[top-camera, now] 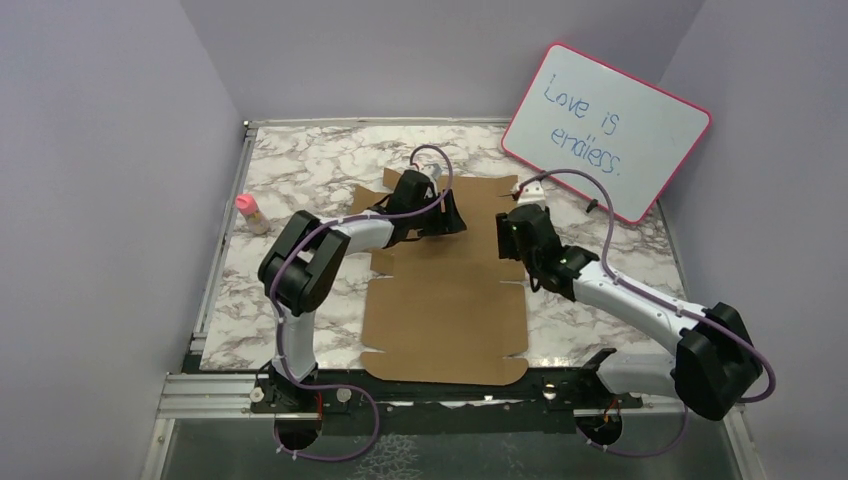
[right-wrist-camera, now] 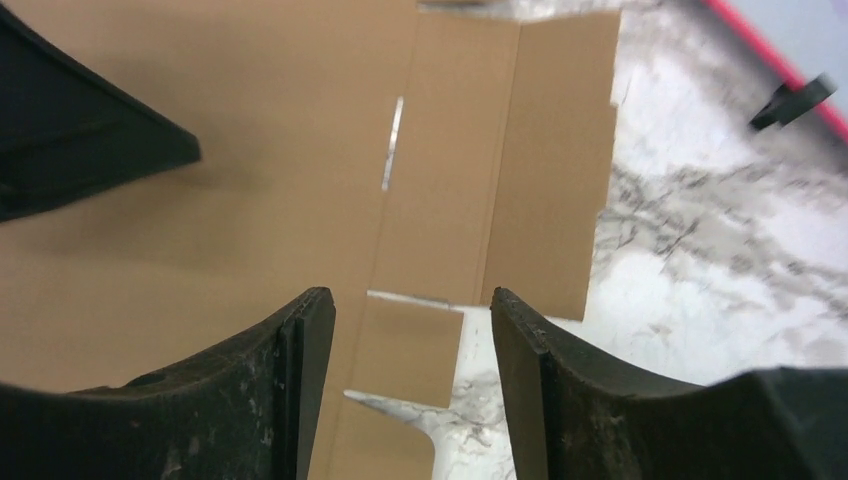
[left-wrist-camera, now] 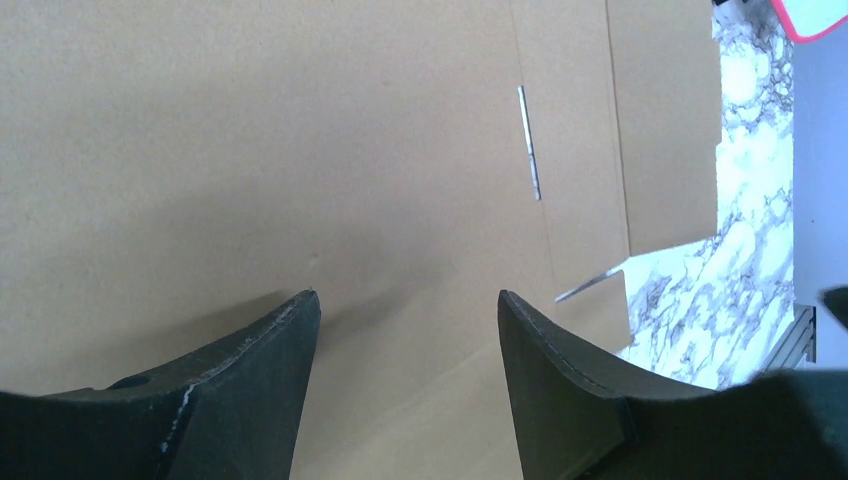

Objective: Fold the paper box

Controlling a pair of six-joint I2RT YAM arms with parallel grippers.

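Marble table (top-camera: 300, 170), paper box (top-camera: 445, 320) flat. Left gripper (left-wrist-camera: 405, 300) and right gripper (right-wrist-camera: 410, 295) gape empty; I'd fold along the far crease.

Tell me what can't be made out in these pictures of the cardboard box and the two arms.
- Top view: part of the paper box's far half is hidden under the left claw and right claw.
- Top view: the pink-capped bottle is too small to identify.
- Left wrist view: the whiteboard is cut off by the frame corner.
- Right wrist view: the dark object at upper right is blurred.
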